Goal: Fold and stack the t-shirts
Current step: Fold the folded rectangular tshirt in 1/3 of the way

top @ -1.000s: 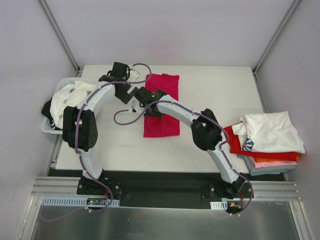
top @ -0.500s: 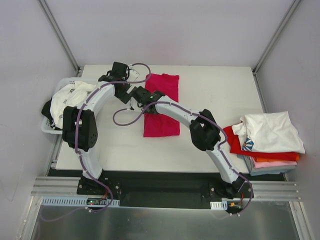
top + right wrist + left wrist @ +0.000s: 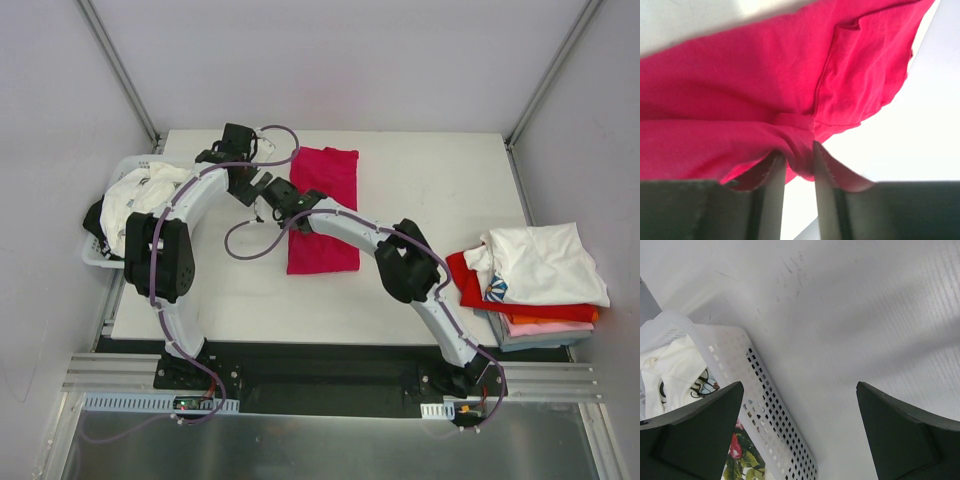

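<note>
The crimson shirt [image 3: 322, 212], soft, light and limp, lies folded long on the desk [image 3: 430, 200] near the basket [image 3: 95, 258]; I judge its doubled edge the best hold, where the right hand [image 3: 796, 156] stands slightly parted around a fold, while the left hand [image 3: 799, 405] hangs beside the basket, spread wide and empty.

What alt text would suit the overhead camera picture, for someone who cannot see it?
Two white robot arms reach across a white table toward a crimson t-shirt folded into a long strip at its middle. A basket of crumpled shirts sits at the left edge, a stack of folded shirts at the right.
</note>
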You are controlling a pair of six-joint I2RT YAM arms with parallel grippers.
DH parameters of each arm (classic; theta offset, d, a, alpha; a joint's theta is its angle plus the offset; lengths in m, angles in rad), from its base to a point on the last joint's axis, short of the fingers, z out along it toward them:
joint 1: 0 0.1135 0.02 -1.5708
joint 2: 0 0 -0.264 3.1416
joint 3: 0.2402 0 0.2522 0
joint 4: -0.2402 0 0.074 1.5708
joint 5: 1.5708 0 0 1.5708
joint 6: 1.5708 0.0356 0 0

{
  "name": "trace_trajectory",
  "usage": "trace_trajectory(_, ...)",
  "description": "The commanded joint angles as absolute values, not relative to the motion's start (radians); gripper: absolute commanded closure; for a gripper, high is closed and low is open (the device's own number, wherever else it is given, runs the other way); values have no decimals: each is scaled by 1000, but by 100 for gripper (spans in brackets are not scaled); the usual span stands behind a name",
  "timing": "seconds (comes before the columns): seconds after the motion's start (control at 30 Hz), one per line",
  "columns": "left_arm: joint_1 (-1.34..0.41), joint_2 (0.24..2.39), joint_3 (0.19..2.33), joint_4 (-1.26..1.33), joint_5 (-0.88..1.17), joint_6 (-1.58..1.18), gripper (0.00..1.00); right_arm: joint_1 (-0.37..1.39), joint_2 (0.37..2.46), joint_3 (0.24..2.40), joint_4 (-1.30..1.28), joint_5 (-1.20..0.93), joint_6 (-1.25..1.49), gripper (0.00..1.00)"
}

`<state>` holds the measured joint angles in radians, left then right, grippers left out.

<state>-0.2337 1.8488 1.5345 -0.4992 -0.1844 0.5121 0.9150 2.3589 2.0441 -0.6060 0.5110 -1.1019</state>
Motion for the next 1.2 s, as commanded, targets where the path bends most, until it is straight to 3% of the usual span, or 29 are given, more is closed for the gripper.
trace_trajectory(0.0,-238,1841,1536,-497,-178,499,3,934,2349,2037,-468,538,-1157,66)
trace_trajectory(0.07,-238,1842,1537,-497,-175,495,3,936,2353,2020,-437,543,-1173,64)
trace_trajectory(0.2,-238,1841,1539,-499,-181,497,3,942,2352,2006,-364,568,-1207,48)
trace_trajectory(0.37,-238,1844,1542,-495,-187,497,3,950,2335,2005,-331,621,-1238,42)
trace_trajectory(0.4,-238,1844,1543,-494,-186,495,3,950,2313,1990,-316,635,-1242,33)
trace_trajectory(0.5,-238,1845,1548,-495,-172,486,3,950,2257,1939,-289,661,-1241,27)
trace_trajectory(0.53,-236,1847,1549,-494,-170,482,3,951,2217,1903,-284,673,-1243,22)
trace_trajectory(0.57,-238,1848,1549,-495,-169,479,3,953,2197,1885,-279,683,-1244,10)
trace_trajectory(0.67,-236,1853,1552,-494,-158,474,3,959,2103,1800,-262,706,-1238,0)
trace_trajectory(0.87,-236,1861,1552,-492,-130,456,3,977,1896,1639,-239,709,-1160,4)
trace_trajectory(1.17,-242,1850,1543,-492,-118,453,3,996,1813,1598,-443,660,-1022,3)
